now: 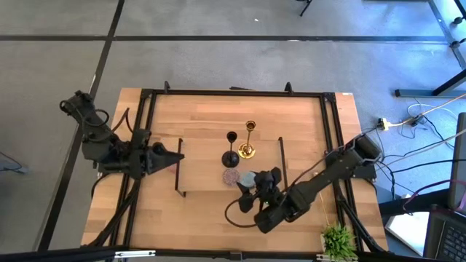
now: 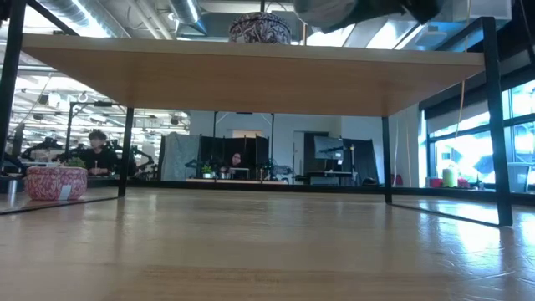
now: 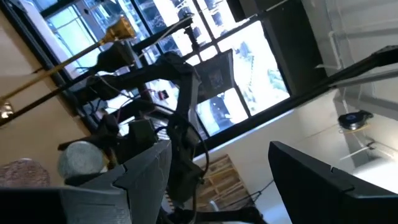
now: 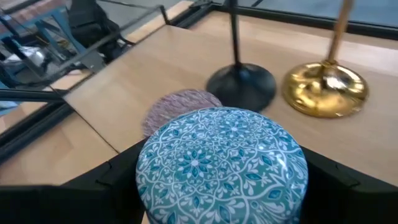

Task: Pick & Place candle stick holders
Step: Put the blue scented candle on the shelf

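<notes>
Right gripper fingers clasp a squat pale blue patterned round holder, low over the wooden board. Just beyond sit a mauve glittery round, a black stemmed holder and a gold one. Left gripper waits at the board's left end, spread and empty. Placing looks unfinished.

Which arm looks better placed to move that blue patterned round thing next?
Probably the right. Its gripper already has a finger either side of the blue patterned round, beside the black holder. The left gripper waits off at the board's far end.
</notes>
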{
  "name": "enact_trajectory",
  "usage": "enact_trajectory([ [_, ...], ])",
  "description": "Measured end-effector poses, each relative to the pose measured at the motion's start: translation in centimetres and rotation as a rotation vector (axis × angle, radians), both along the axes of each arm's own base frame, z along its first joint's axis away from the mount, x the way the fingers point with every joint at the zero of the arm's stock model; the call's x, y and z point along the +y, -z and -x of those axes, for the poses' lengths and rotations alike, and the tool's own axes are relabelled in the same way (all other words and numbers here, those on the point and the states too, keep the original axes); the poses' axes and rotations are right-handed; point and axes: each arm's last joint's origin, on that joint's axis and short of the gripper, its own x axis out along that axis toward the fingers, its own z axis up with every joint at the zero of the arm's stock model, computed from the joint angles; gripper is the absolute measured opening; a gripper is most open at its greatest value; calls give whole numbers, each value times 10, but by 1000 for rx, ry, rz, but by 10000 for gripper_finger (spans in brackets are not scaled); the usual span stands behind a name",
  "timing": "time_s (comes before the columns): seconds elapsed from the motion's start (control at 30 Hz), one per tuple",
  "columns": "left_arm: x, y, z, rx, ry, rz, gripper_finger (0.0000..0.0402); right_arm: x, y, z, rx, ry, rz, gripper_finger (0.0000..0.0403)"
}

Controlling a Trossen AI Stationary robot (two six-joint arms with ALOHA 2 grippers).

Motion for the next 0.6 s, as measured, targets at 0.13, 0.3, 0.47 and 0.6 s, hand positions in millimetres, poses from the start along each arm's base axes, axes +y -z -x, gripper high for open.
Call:
enact_trajectory([
  [0.13,-3,3,3,24,-10,-13,265,-3,0,9,14,48,-21,295],
  [0.3,-5,3,5,29,2,-17,265,-5,3,14,40,73,-39,295],
  [0.47,-5,3,5,30,-3,-12,265,-7,3,15,56,80,-38,295],
  [0.6,-5,3,5,30,-6,-9,265,-10,8,11,78,90,-50,295],
])
